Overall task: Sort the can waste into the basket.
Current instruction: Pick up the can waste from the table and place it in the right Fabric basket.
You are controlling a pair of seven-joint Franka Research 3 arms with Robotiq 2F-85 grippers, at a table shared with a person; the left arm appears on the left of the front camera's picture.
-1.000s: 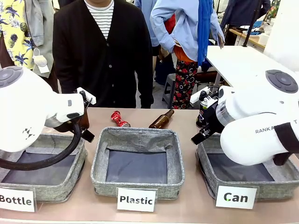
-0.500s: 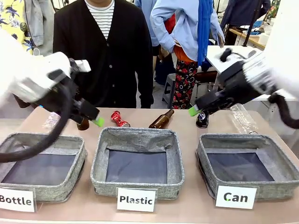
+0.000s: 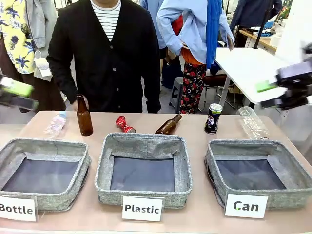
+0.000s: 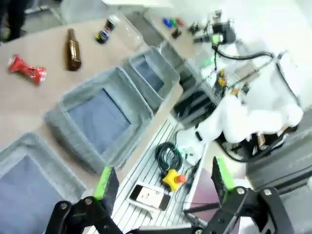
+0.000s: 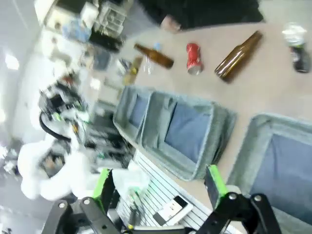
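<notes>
The black can (image 3: 212, 118) stands upright at the table's far side, just behind the grey basket signed "Can" (image 3: 210, 168). A red can with a narrow waist (image 3: 125, 124) lies behind the middle basket. My left gripper (image 3: 19, 95) hangs blurred at the left edge, high above the table, open and holding nothing. At the right edge my right gripper (image 3: 270, 95) is likewise high, open and holding nothing. The left wrist view shows its green pads (image 4: 106, 181) apart, with the red can (image 4: 27, 69) and black can (image 4: 105, 33) far off. The right wrist view shows the red can (image 5: 193, 57), black can (image 5: 297, 59) and Can basket (image 5: 253, 127).
Baskets signed "Plastic" (image 3: 105, 161) and "Bottle" (image 3: 83, 168) sit left of the Can basket. One brown bottle (image 3: 84, 116) stands upright, another (image 3: 168, 125) lies flat. Clear plastic bottles (image 3: 56, 124) (image 3: 252, 123) lie at both far corners. A person in a black cardigan (image 3: 105, 58) stands behind the table.
Both arms have swung up and outward from over the baskets to the picture's edges. The black can and upright brown bottle are now uncovered. Nothing on the table has moved.
</notes>
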